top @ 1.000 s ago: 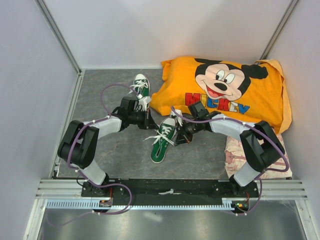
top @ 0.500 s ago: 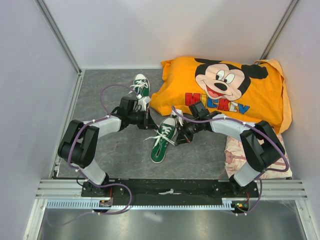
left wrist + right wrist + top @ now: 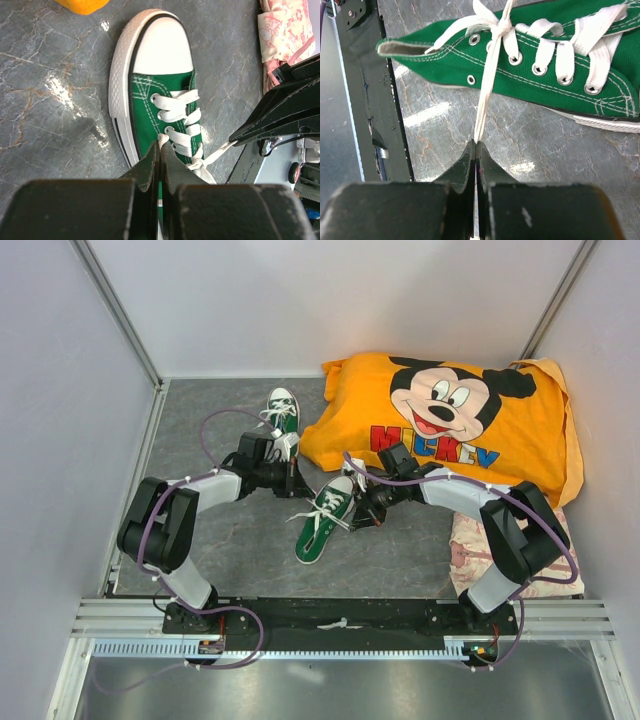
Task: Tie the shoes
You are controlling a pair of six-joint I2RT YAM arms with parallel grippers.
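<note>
The left tool (image 3: 160, 149) is pinched fully closed on a lace end (image 3: 163, 140) of the green shoe (image 3: 145, 107), which lies on the surface (image 3: 50, 100) just ahead of its tips. The right tool (image 3: 476, 146), equally closed, grips the other lace end (image 3: 485, 90), which runs taut.

We look down past our right pincer (image 3: 475, 150), its two dark fingers (image 3: 455, 175) pressed together on a white lace (image 3: 485, 95). The lace runs straight up, taut, to a knot on a green sneaker (image 3: 520, 80) lying sideways across the grey marbled table (image 3: 545, 150). A black rail (image 3: 367, 100) borders the left.
</note>
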